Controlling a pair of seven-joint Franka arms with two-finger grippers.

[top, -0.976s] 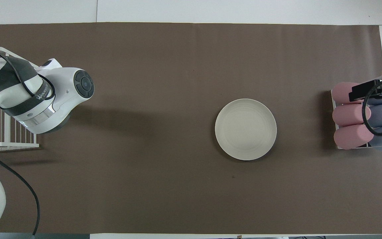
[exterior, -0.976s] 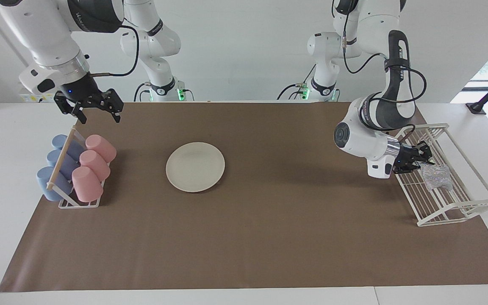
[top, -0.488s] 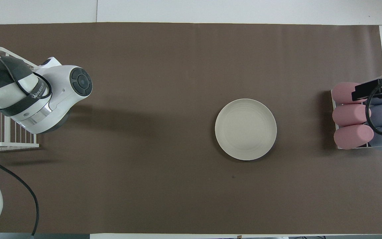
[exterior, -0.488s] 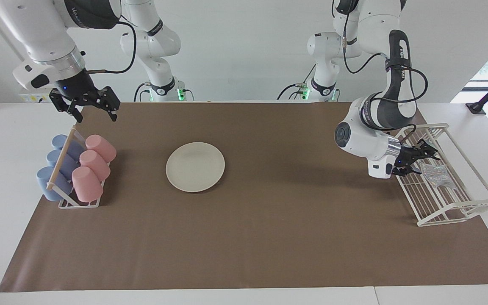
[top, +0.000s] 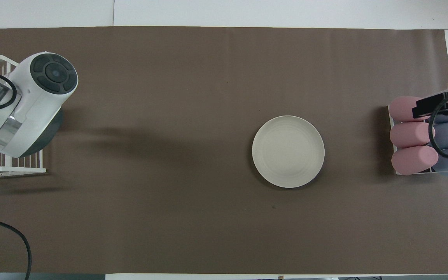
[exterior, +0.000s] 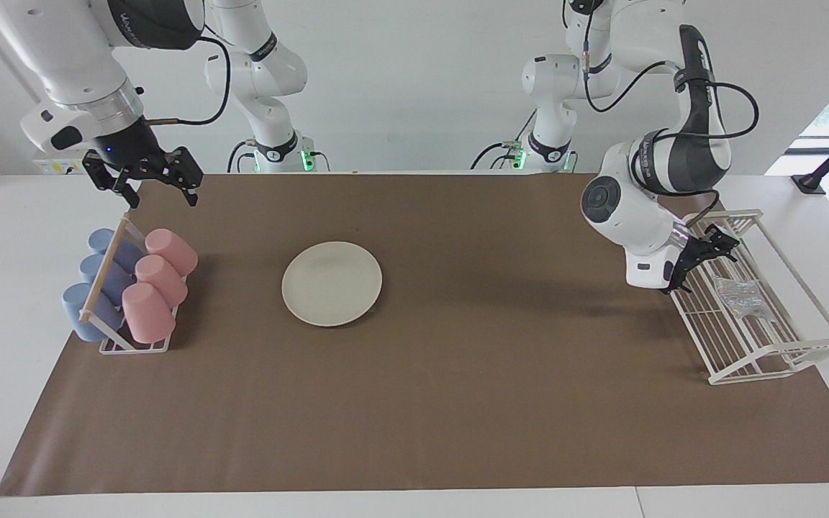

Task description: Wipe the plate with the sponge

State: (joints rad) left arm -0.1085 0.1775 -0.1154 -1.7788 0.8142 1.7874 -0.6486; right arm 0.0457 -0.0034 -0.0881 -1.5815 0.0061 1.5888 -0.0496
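The cream-white plate (exterior: 332,283) lies flat on the brown mat, also in the overhead view (top: 288,151). The silvery sponge (exterior: 744,297) lies in the white wire rack (exterior: 781,354) at the left arm's end of the table. My left gripper (exterior: 702,260) is open and empty over the rack's edge that faces the plate, beside the sponge and apart from it. In the overhead view the left arm hides both. My right gripper (exterior: 148,178) is open and empty, raised over the cup holder; it also shows in the overhead view (top: 440,106).
A small holder with pink cups (exterior: 152,284) and blue cups (exterior: 98,277) lying on their sides stands at the right arm's end of the table. The brown mat (exterior: 458,403) covers most of the table. The wire rack's corner shows in the overhead view (top: 10,170).
My left gripper has drawn back and up from the sponge, and its wrist has turned upward. The sponge stays in the rack. My right gripper has stayed still.
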